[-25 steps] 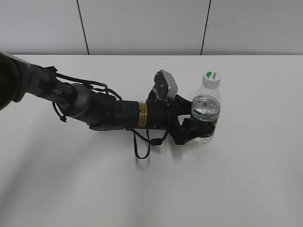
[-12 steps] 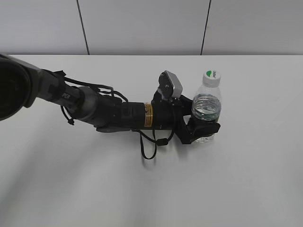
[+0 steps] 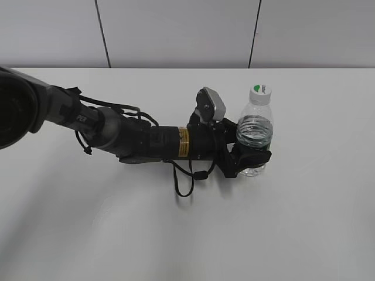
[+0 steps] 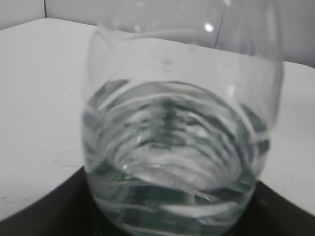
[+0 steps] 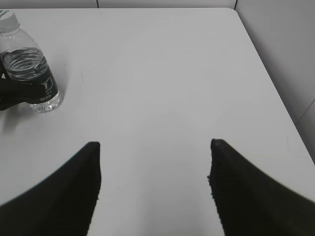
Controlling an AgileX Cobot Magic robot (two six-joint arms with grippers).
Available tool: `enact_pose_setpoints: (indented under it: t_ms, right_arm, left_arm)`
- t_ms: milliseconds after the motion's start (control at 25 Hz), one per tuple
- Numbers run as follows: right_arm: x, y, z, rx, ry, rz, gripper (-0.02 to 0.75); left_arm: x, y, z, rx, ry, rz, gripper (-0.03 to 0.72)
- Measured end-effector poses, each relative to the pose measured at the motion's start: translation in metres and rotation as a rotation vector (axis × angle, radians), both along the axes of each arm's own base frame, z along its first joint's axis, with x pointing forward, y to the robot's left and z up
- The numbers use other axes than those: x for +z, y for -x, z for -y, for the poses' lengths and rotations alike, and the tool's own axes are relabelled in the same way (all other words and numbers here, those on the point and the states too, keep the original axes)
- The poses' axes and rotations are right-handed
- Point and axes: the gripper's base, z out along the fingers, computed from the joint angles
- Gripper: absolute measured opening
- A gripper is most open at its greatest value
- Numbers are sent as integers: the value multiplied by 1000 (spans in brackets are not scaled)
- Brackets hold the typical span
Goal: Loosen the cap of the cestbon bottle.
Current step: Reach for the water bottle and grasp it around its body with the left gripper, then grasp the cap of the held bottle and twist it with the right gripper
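The cestbon bottle [image 3: 255, 132] stands upright on the white table [image 3: 304, 222], clear with a dark green label band. Its white cap [image 3: 260, 92] with a green patch is on top. My left gripper [image 3: 253, 157] reaches in from the left and is shut on the bottle's lower body at the label. In the left wrist view the bottle [image 4: 172, 147] fills the frame between the dark jaws [image 4: 172, 223]. In the right wrist view the bottle [image 5: 29, 69] and cap [image 5: 6, 17] are far left. My right gripper [image 5: 155, 147] is open, empty and well away from the bottle.
The left arm [image 3: 135, 140] with its cables lies low across the table's left half. The table's right edge [image 5: 275, 93] meets a grey wall panel. A wall runs behind the table's far edge [image 3: 176, 68].
The left arm shifted a little to the right with the bottle in its jaws. The bottle now stands slightly straighter. The right gripper shows no earlier frame.
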Motion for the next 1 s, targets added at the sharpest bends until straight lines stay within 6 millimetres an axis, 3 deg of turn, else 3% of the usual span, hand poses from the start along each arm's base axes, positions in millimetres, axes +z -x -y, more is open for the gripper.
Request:
enact_pose_setpoints:
  t_ms: [360,600,800,1000]
  right_arm:
    - [0,0,-1,6,-9,0,527]
    - [4,-5,-11,77,-119,-3,527]
    - [31,-35,-20,172,-164,-82,527]
    - [64,-83,-27,217,-288,-165,527]
  left_arm:
    - [-1,3,0,-44,-22,24,524]
    - [-1,3,0,-52,-23,29,523]
    - [-1,4,0,-65,-30,36,523]
    - [-1,4,0,-71,-31,39,522]
